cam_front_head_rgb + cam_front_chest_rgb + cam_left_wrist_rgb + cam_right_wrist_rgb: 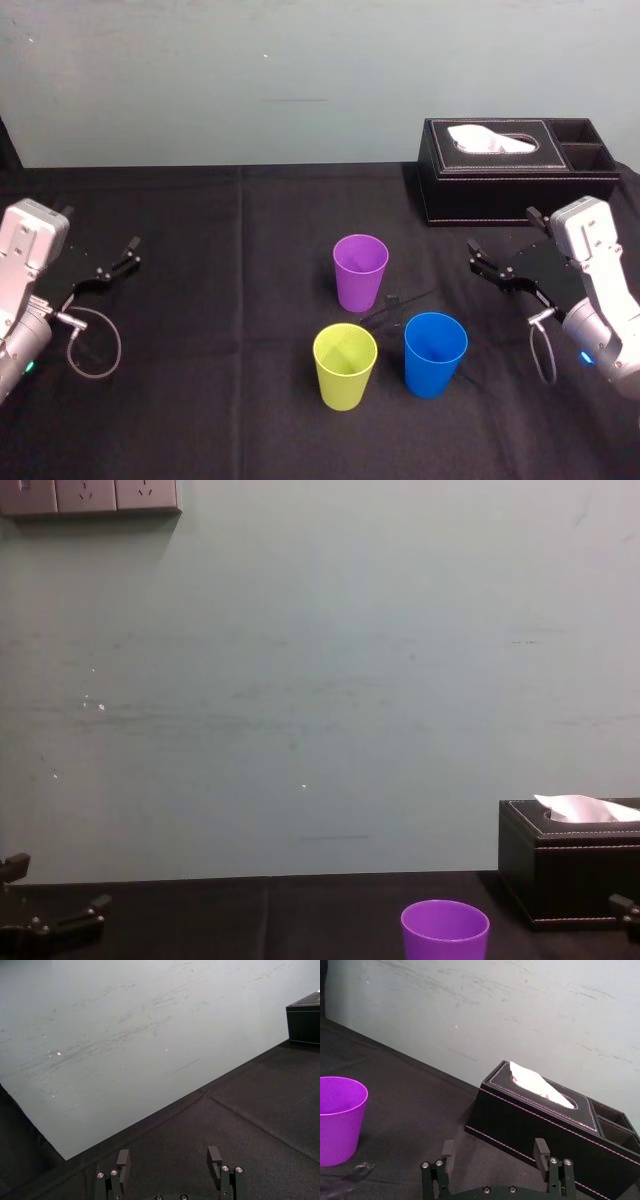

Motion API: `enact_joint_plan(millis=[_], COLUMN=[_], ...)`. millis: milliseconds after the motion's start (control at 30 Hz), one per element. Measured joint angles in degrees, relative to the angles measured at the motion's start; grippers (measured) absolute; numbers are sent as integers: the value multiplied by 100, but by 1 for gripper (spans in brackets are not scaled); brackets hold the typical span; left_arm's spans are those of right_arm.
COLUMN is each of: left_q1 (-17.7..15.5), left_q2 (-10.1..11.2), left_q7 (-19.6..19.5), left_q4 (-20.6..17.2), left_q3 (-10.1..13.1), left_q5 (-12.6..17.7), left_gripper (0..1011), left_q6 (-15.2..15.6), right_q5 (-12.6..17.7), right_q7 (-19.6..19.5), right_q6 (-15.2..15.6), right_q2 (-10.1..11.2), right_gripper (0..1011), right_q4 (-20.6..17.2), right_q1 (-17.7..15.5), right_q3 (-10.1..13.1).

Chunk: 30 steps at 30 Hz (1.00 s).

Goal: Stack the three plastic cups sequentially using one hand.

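Three plastic cups stand upright and apart on the black cloth: the purple cup (pixel 360 272) (pixel 340 1120) (pixel 445 930) farthest back, the yellow-green cup (pixel 345 365) at the front left, the blue cup (pixel 435 353) at the front right. My right gripper (pixel 502 232) (pixel 494 1149) hovers open and empty to the right of the cups, in front of the tissue box. Far to the left of the cups, my left gripper (pixel 118 260) (pixel 169 1157) is open too, with nothing in it.
A black tissue box (pixel 515 170) (pixel 545 1120) (pixel 570 875) with side compartments sits at the back right, behind the right gripper. A small clear scrap (pixel 395 303) lies between the purple and blue cups. A pale wall runs along the table's far edge.
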Motion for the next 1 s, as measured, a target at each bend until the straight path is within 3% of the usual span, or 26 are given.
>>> enact_joint_plan(millis=[1000], left_q1=[0], left_q2=[0], left_q7=[0], left_q4=[0], left_q3=[0], left_q5=[0], left_gripper=[1010], left_q6=[0], right_q5=[0], right_q7=[0], right_q6=[0], right_q2=[0], right_gripper=[1002], right_q4=[0], right_q1=[0], right_q3=[0])
